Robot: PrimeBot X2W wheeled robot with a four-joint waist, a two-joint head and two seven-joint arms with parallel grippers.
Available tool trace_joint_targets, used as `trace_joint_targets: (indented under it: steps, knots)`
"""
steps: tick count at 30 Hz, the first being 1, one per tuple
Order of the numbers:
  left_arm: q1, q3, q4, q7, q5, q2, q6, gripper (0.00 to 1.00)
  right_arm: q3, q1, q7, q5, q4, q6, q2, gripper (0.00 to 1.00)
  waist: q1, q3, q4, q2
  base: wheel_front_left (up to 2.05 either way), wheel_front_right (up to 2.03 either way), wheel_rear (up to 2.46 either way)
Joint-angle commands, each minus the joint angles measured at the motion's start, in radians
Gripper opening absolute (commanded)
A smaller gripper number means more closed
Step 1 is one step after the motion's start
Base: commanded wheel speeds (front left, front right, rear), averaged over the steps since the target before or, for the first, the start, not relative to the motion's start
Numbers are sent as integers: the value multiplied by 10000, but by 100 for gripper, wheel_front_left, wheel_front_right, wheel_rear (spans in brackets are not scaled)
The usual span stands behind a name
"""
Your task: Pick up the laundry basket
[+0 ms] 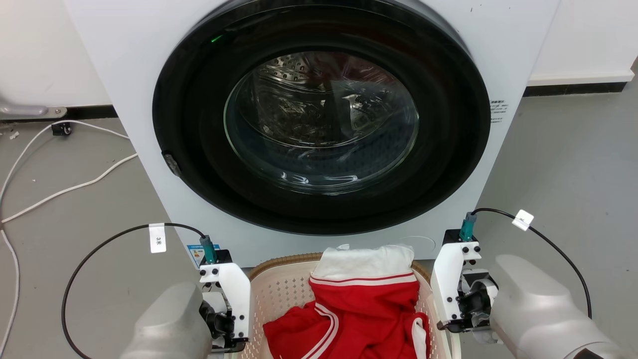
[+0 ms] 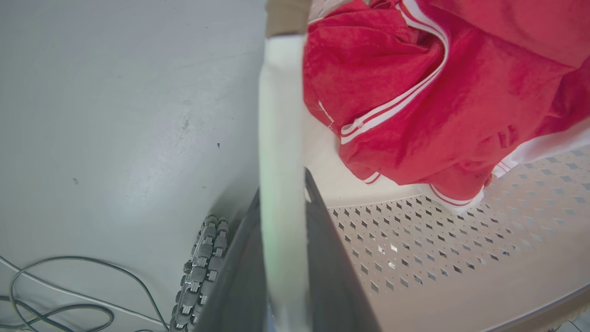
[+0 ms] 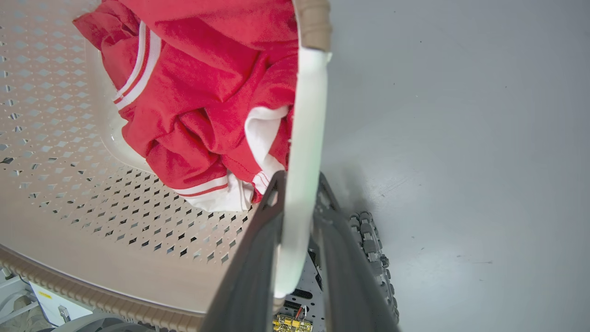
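Lifting well calls for a level, even rise, as the left claw and right claw each pinch a white handle of the basket, low before the washer.

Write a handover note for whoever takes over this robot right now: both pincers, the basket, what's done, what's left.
Left pincer: fingers either side of the basket's left handle, apparently shut on it.
Right pincer: same on the right handle.
Basket: in front of the washer, between the arms, red and white clothes inside.
Done: both handles gripped.
Left: lift evenly. Whether the basket is off the floor cannot be told.
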Motion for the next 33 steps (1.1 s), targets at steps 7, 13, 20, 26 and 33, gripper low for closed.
trace_joint_targets:
  steps: [7,13,20,26,33]
  knots:
    - [-89,-18,-135,-54,-162,-351,-154,0,-173,82,54,-102,-135,123,385,0,0,27,6,0,0,0,0]
    - [-88,-42,-135,-70,-214,-343,-157,0,-261,80,44,-183,-135,123,392,0,0,41,6,0,0,0,0]
    - [-78,-82,-138,-68,-250,-343,-162,0,-377,98,76,-292,-135,124,413,0,0,56,15,0,0,0,0]
    - [-87,-117,-138,-80,-304,-340,-165,0,-495,116,104,-400,-135,124,420,0,0,77,19,0,0,0,0]
    - [-78,-149,-138,-88,-345,-330,-169,0,-622,133,135,-555,-135,124,422,0,0,89,19,0,0,0,0]
